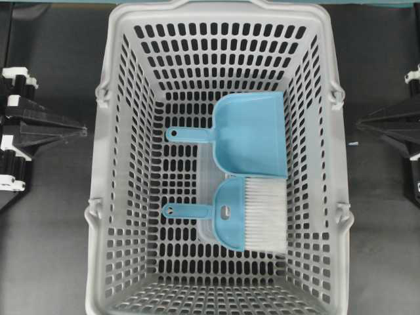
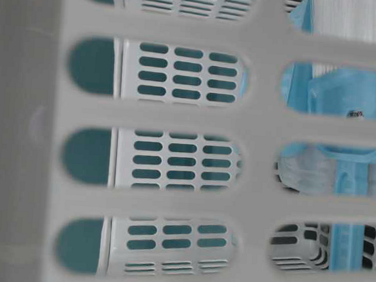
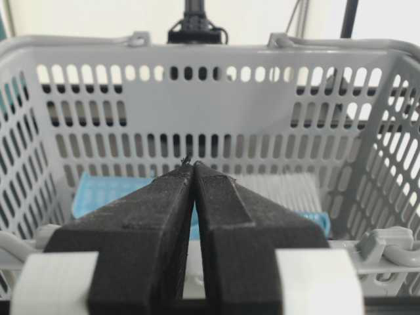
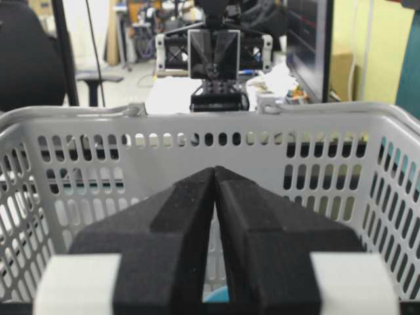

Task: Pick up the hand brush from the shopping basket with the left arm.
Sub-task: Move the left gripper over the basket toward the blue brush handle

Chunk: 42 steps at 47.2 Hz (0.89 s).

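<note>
On the floor of the shopping basket point(image 1: 118, 164) lies the hand brush point(image 1: 239, 215), its long axis across the basket: thin handle toward the left gripper point(image 3: 191, 172), white bristles away from it. That gripper waits outside the near wall, fingers point(image 3: 154, 216) pressed together on nothing. The right gripper point(image 4: 215, 176), likewise closed and empty, faces the bristle end.

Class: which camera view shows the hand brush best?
The overhead view: the whole hand brush lies in the shopping basket. The table-level view shows only fragments through slots; the left wrist view partly hides it behind closed jaws; the right wrist view shows none.
</note>
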Each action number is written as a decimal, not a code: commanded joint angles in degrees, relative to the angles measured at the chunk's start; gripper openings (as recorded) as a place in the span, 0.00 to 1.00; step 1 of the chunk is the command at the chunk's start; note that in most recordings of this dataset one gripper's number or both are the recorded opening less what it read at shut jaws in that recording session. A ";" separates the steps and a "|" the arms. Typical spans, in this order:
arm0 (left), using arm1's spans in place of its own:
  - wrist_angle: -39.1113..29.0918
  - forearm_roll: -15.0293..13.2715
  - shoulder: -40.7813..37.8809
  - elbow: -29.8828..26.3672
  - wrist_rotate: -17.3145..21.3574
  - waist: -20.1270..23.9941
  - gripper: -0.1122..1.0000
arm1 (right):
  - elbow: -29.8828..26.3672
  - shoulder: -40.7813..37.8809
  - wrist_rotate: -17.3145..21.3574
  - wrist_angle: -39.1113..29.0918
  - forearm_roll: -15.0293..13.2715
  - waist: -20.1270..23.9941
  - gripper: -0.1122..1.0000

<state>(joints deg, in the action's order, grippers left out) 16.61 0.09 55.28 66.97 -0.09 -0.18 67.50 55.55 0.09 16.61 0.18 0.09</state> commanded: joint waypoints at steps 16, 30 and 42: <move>-31.46 2.46 -6.33 -21.36 -1.41 -1.58 0.10 | -2.20 -0.62 0.35 -6.68 1.05 0.00 0.10; -52.65 2.46 -21.01 -40.17 -1.23 -5.19 0.10 | -2.64 -0.35 0.35 -9.76 1.05 -0.26 0.10; -62.75 2.46 -31.29 -48.16 -1.85 -5.27 0.10 | -2.64 -0.35 0.26 -10.28 1.05 -0.53 0.13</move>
<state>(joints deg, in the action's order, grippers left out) -43.33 2.37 26.28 22.50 -1.85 -5.36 66.09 55.46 0.35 6.15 1.05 -0.35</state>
